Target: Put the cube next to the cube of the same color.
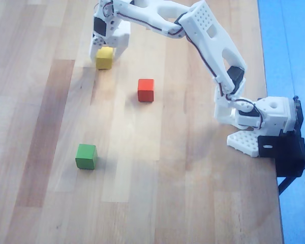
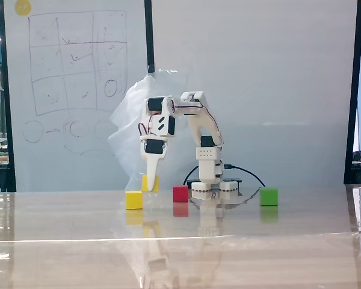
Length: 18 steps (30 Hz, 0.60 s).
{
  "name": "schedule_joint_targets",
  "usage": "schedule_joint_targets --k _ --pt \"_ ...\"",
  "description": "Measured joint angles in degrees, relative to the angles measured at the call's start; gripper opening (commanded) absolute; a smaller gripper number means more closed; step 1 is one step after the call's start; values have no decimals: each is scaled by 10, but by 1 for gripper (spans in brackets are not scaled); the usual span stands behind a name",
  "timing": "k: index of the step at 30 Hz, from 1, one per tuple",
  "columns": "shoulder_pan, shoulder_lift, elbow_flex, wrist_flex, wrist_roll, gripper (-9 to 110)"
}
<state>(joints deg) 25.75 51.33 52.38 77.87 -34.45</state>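
Observation:
In the fixed view my gripper point(image 2: 149, 184) points down and is shut on a small yellow cube point(image 2: 148, 182), held low, just above the table. The cube of the same color point(image 2: 134, 200) rests on the table just left of it and nearer the camera. From overhead my gripper point(image 1: 105, 51) is at the top left, and only one yellow patch point(image 1: 104, 58) shows under its fingers. I cannot tell the two yellow cubes apart there.
A red cube point(image 1: 146, 90) lies right of and below the gripper in the overhead view. A green cube point(image 1: 86, 156) sits lower left. The arm's base point(image 1: 259, 122) stands at the wooden table's right edge. A clear plastic bag point(image 2: 135, 141) and a whiteboard stand behind.

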Motion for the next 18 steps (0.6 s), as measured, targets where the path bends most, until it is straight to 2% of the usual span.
schedule_joint_targets --k 14,18 --pt "-1 -62 -3 -18 71 1" --pt "-1 -62 -4 -18 79 11"
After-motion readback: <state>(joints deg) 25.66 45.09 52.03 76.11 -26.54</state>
